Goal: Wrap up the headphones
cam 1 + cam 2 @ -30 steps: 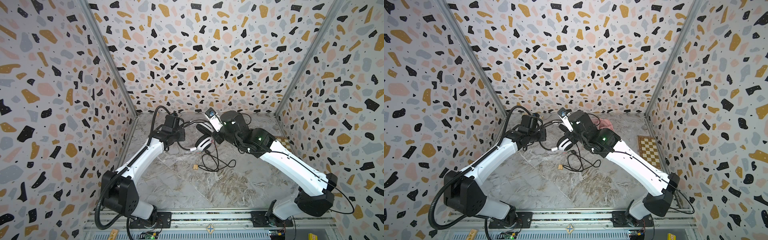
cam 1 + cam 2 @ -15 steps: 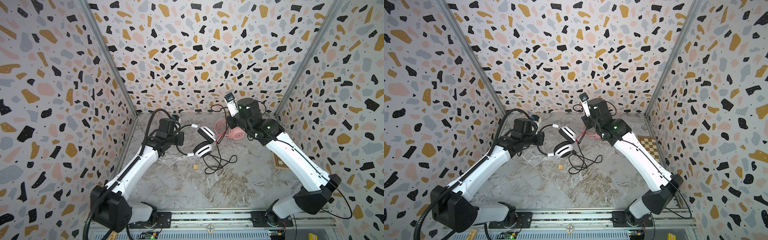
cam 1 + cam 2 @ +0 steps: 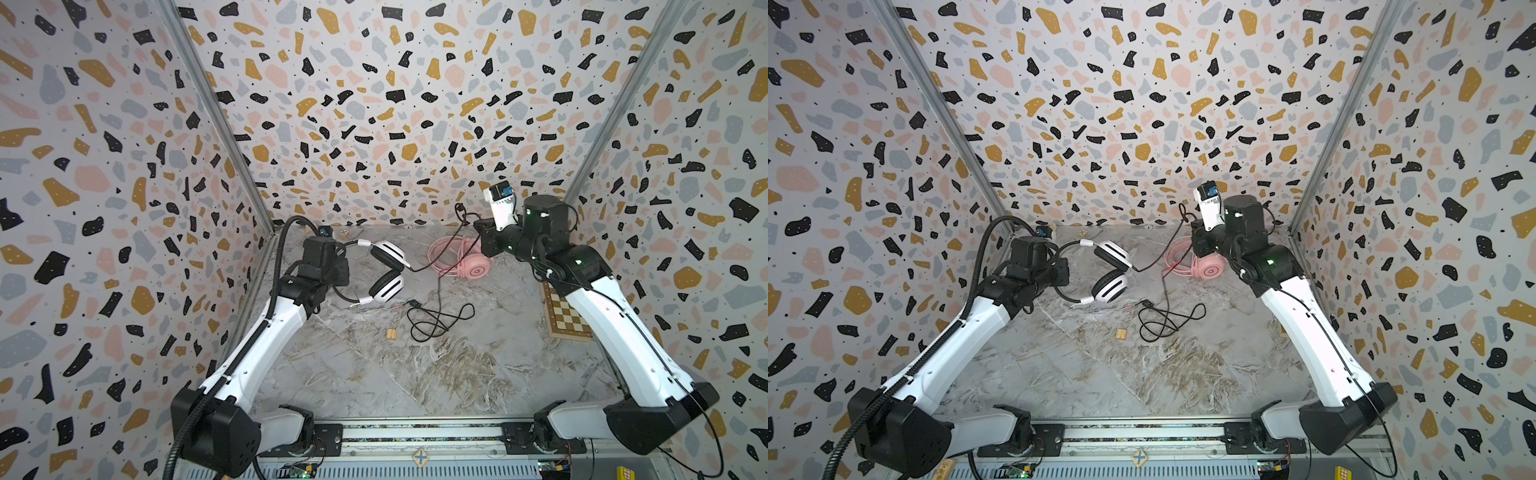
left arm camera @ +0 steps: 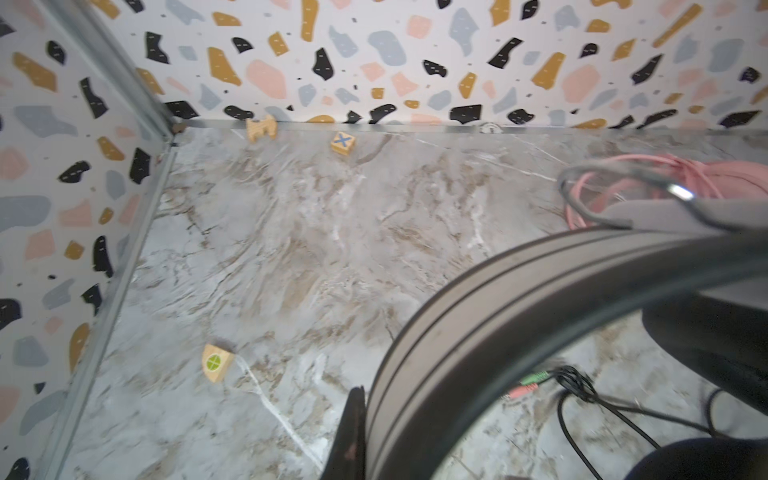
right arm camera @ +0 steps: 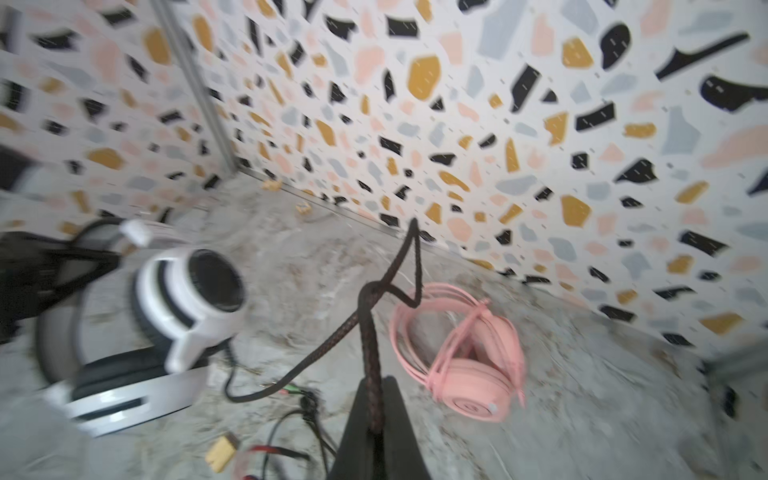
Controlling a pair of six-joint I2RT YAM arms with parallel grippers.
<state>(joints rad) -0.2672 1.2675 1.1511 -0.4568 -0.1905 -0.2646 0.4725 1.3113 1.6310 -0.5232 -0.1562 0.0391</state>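
- Left wrist view: the left gripper [image 4: 365, 440] is clamped on the black headband [image 4: 498, 316] of the white headset [image 3: 386, 286] and holds it up, probably as a steady core for the winding.
- In both top views the black cable [image 3: 434, 264] runs from the far earcup [image 3: 388, 255] up to the right; the rest lies in loose loops [image 3: 436, 322] on the floor [image 3: 374, 374].
- The pink headset [image 3: 473, 268] lies near the back wall [image 3: 374, 124], and its own cable seems already coiled on it.
- The right gripper [image 5: 374, 432] is closed on the black cable and holds it high, I think to keep it taut.
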